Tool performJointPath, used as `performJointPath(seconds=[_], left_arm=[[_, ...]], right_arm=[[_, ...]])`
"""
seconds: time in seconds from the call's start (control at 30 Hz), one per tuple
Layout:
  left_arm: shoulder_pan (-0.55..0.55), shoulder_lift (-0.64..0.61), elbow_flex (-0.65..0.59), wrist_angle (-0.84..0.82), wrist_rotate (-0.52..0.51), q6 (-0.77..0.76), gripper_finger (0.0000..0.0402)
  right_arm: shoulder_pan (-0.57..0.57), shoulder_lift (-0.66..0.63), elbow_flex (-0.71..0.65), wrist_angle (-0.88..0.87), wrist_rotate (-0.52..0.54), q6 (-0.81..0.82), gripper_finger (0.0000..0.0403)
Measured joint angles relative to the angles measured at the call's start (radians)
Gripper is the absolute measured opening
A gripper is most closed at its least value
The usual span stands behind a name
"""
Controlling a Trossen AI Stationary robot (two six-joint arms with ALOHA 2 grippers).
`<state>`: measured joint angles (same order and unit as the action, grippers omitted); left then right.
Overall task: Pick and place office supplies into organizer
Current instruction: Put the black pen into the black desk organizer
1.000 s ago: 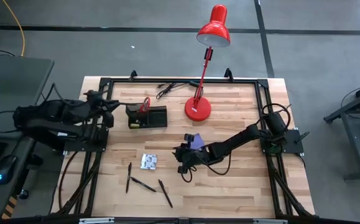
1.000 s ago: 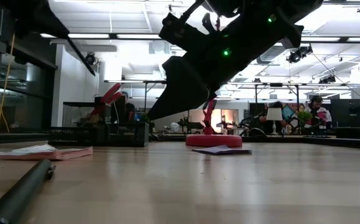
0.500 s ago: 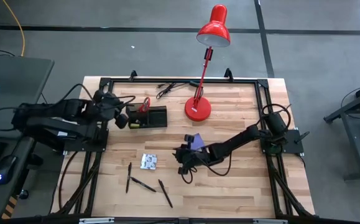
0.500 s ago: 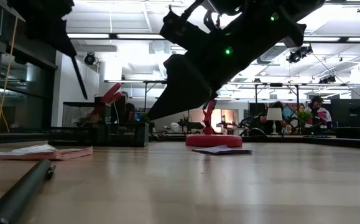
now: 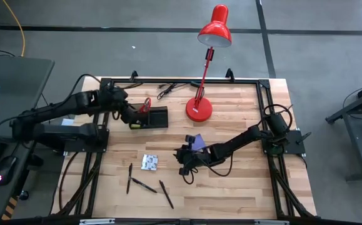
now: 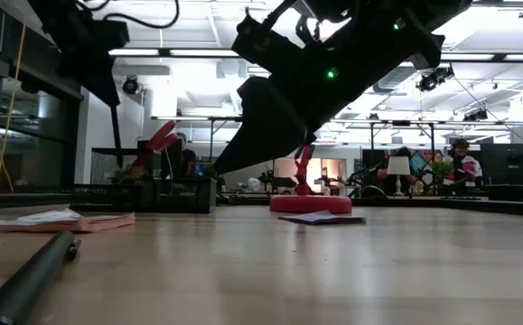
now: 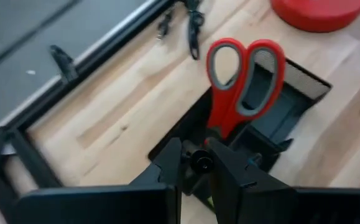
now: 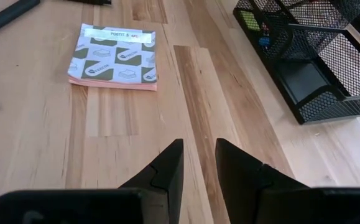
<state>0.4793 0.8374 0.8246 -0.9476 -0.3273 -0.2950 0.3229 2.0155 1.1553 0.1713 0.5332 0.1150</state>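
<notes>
Over the organizer [image 5: 148,117] at the table's [image 5: 231,187] far left, the left gripper [image 7: 195,163] hangs with jaws clamped on a black pen [image 7: 200,162] — likely positioned to drop it beside the upright scissors [image 7: 239,84]. Mid-table, the right gripper [image 8: 197,163] waits, jaws slightly apart and empty. The patterned packet [image 8: 114,55] seems to read "POST-IT" — uncertain.

Grey concrete floor [image 5: 137,47] surrounds the pale wooden surface [image 5: 231,181], crossed by dark seams. A red desk lamp [image 5: 214,28] stands beyond the right end effector [image 5: 184,164], its round base [image 5: 199,110] on the wood. A grey desk [image 5: 9,78] sits behind the left end effector [image 5: 129,114]. Across the room, ceiling strip lights [image 6: 189,52] glow above a white wall [image 6: 107,122].
</notes>
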Motion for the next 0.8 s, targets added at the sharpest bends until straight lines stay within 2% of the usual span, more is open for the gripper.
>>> performJointPath(seconds=[0.13, 0.23, 0.43, 0.8], left_arm=[[0.064, 0.03, 0.0, 0.058, 0.135, 0.053, 0.003], [0.1, 0.057, 0.0, 0.096, 0.193, 0.078, 0.0029], [0.144, 0.16, 0.0, 0.107, 0.207, 0.111, 0.0033], [0.143, 0.346, 0.0, 0.197, 0.205, 0.147, 0.0039]], right_arm=[[0.0, 0.0, 0.0, -0.003, 0.0, 0.0, 0.0085], [0.0, 0.0, 0.0, -0.003, -0.003, 0.0, 0.0085], [0.0, 0.0, 0.0, -0.002, -0.029, 0.0, 0.0085], [0.001, 0.0, 0.0, -0.003, -0.03, 0.005, 0.0084]])
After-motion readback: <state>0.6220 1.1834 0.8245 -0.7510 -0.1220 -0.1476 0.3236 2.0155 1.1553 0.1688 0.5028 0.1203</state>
